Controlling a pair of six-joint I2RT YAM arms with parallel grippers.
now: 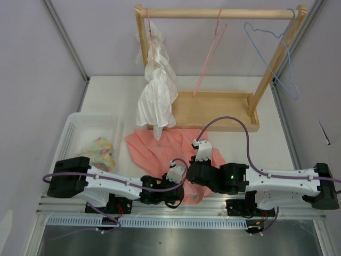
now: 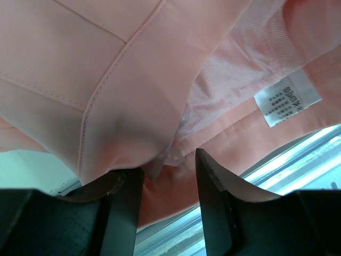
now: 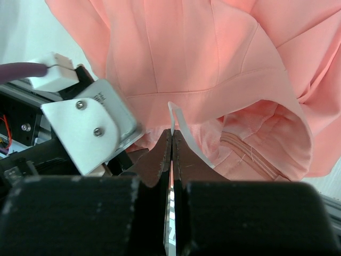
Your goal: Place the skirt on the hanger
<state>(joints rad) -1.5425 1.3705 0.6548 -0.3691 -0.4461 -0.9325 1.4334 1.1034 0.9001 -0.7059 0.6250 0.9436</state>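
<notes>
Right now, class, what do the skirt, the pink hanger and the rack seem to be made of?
The skirt looks like matte woven cloth: stitched seams, sewn label. The pink hanger is probably coated wire: a thin bent line. The rack seems pale bare wood: tan rail and base.

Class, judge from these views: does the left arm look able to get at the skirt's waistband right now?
Likely yes: the left gripper stands open at the waistband of the skirt, fabric between its fingers, nothing in the way.
</notes>
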